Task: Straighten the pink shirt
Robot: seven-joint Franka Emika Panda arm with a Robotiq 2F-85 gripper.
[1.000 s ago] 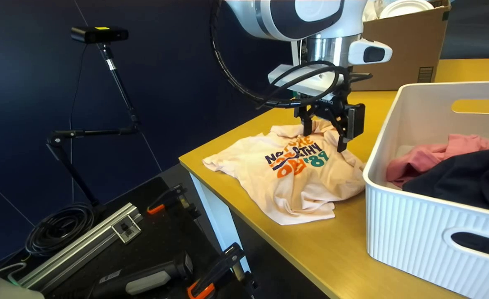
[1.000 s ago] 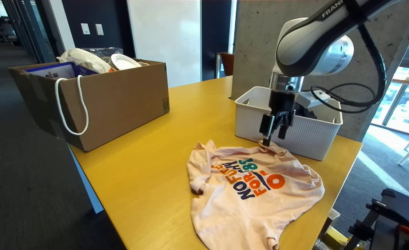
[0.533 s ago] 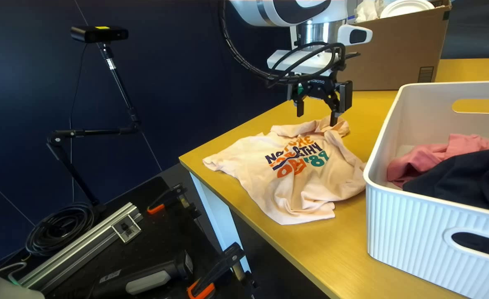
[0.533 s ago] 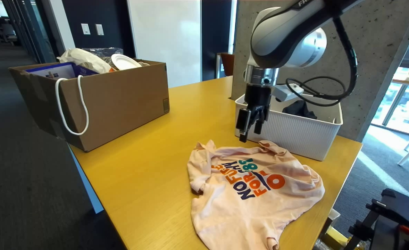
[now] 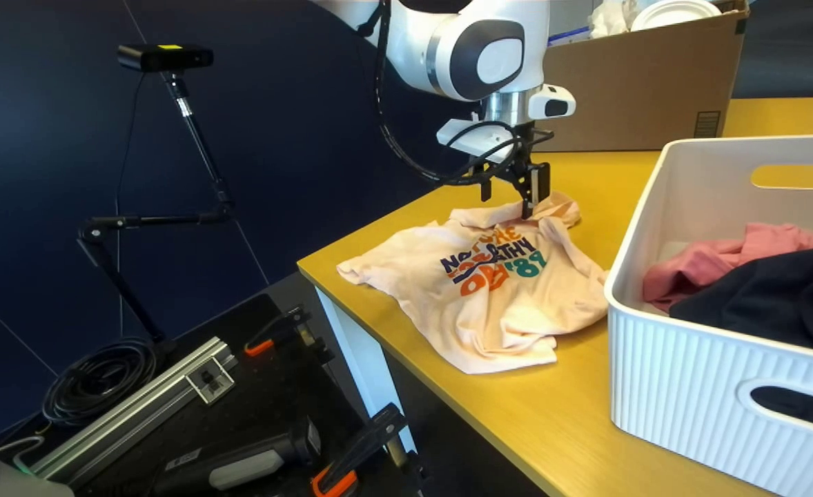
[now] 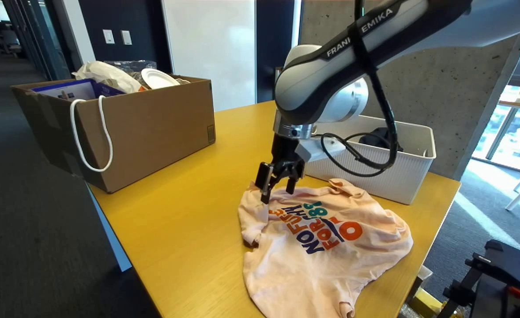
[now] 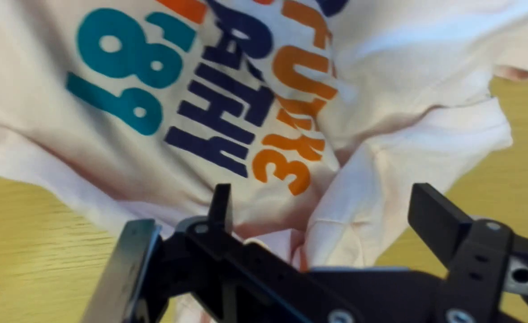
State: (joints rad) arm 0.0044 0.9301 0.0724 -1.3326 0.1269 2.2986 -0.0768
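The pink shirt lies wrinkled on the table, print up, in both exterior views (image 5: 406, 269) (image 6: 295, 278). Its collar end and a bunched sleeve are folded over on the side under the gripper. My gripper (image 5: 506, 205) hangs just above that folded end, fingers pointing down; it also shows in an exterior view (image 6: 278, 194). In the wrist view the fingers (image 7: 322, 193) are wide apart with nothing held between them. Folds of the shirt (image 7: 380, 85) lie below and between them. Whether a fingertip touches the cloth I cannot tell.
A white ribbed bin (image 5: 710, 386) stands close beside the shirt, with deeper pink cloth (image 5: 738, 255) and a black garment (image 5: 779, 297) in it. A cardboard box (image 6: 154, 128) stands farther along the yellow table (image 6: 189, 212). The shirt lies near a table edge.
My gripper has moved away from the shirt corner by the bin, across to the opposite folded sleeve, first rising and then lowering. It stays open. The shirt has not visibly moved.
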